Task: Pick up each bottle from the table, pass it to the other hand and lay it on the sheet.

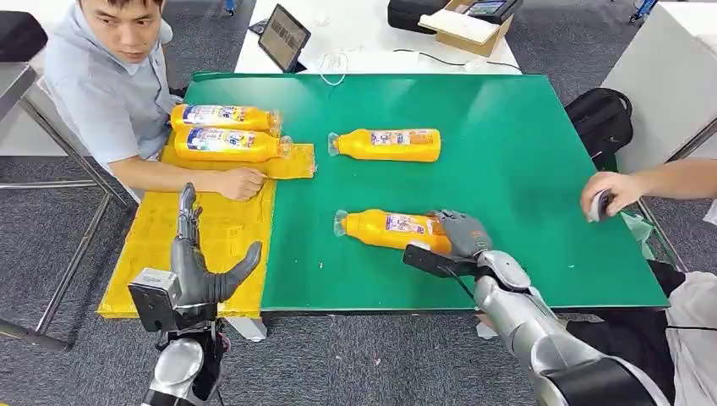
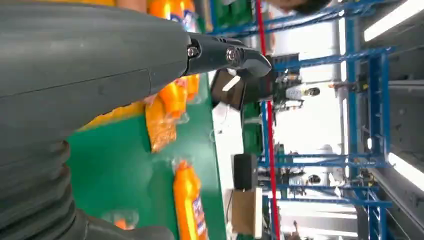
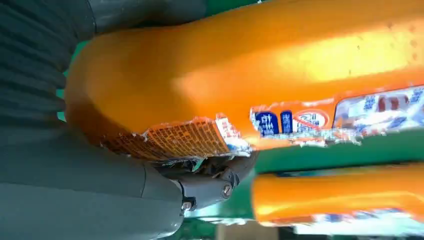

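A person in a light blue shirt (image 1: 106, 93) sits at the far left corner of the green table (image 1: 507, 169), one forearm lying along its left side. At the right edge, another person's hand (image 1: 610, 193) holds a small dark-and-white object. A black backpack (image 1: 600, 118) lies on the grey carpet just beyond the table's right side. On the white table (image 1: 363, 34) behind stand a tilted tablet (image 1: 283, 37), a loose white cable (image 1: 334, 61) and an open cardboard box (image 1: 469, 27).
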Available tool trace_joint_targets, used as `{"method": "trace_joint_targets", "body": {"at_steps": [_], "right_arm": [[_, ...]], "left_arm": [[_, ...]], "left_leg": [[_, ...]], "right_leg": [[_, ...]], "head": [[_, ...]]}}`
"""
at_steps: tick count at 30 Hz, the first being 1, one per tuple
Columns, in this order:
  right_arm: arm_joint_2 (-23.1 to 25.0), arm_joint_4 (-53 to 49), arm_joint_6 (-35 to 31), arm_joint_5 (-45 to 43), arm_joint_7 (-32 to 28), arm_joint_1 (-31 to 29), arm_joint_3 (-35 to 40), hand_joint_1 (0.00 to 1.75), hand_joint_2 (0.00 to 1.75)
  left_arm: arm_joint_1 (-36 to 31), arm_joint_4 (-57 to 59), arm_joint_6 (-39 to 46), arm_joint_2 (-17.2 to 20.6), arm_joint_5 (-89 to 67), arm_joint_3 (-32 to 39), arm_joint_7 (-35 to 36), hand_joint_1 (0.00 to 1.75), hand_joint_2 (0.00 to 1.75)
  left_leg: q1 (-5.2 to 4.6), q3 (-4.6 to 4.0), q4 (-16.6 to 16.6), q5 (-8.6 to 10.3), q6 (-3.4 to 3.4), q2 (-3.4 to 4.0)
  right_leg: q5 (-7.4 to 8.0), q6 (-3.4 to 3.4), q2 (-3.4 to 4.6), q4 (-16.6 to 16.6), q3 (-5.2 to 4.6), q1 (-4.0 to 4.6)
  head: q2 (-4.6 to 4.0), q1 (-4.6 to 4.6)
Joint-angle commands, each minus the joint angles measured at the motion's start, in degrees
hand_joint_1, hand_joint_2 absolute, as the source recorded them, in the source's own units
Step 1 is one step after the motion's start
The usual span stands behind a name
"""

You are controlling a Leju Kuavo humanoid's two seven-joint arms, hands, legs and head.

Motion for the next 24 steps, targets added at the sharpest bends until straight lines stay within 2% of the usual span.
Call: {"method": "trace_joint_targets", "body": {"at_steps": [1,2,7,13,18,24], "right_arm": [[7.3,-14.0,0.4,-17.0,-8.6,8.6,-8.4,1.69,1.75],[7.4,-15.4,0.3,-17.2,-8.4,9.3,-8.0,1.71,1.75],[9.2,-36.7,-5.3,-26.4,-8.5,19.9,-6.6,1.75,1.75],[10.9,-47.3,-9.8,-29.9,-10.6,25.7,-4.2,1.75,1.75],[11.0,-46.8,-5.7,-30.2,-10.1,25.6,0.9,1.75,1.75],[11.7,-38.8,-3.9,-23.5,-10.7,21.5,12.2,1.75,1.75]], "left_arm": [[-0.3,4.7,-6.8,-1.3,11.8,2.9,1.9,0.00,1.75],[-0.2,4.8,-6.8,-1.3,11.9,2.7,1.9,0.00,1.75],[3.7,4.9,-9.5,-1.6,16.3,0.0,4.4,0.00,1.75],[7.0,4.5,-14.1,0.2,13.5,-4.8,1.3,0.00,1.75],[7.0,2.7,-14.6,1.6,7.2,-7.4,-0.5,0.00,1.75],[2.7,3.4,-17.8,-0.2,7.7,-8.1,-0.9,0.00,1.75]], "left_leg": [[0.05,0.25,-0.1,-0.09,-0.09,0.13],[0.04,0.21,-0.1,-0.07,-0.08,0.08],[0.06,0.13,-0.1,-0.12,-0.06,0.06],[0.01,-0.08,0.0,-0.13,-0.05,-0.10],[0.03,-0.07,0.0,-0.21,-0.10,0.05],[0.05,-0.13,0.0,-0.12,-0.09,0.11]], "right_leg": [[-0.05,-0.14,0.13,-0.1,0.18,0.06],[-0.05,-0.12,0.08,-0.1,0.16,0.05],[-0.11,-0.10,0.04,-0.1,0.10,0.06],[-0.17,-0.10,-0.13,0.0,-0.06,0.01],[-0.19,-0.17,0.02,0.0,-0.08,0.03],[-0.08,-0.15,0.08,0.0,-0.17,0.05]], "head": [[0.00,-0.04],[0.00,-0.02],[0.00,-0.04],[0.00,-0.02],[0.00,0.00],[0.00,-0.02]]}}
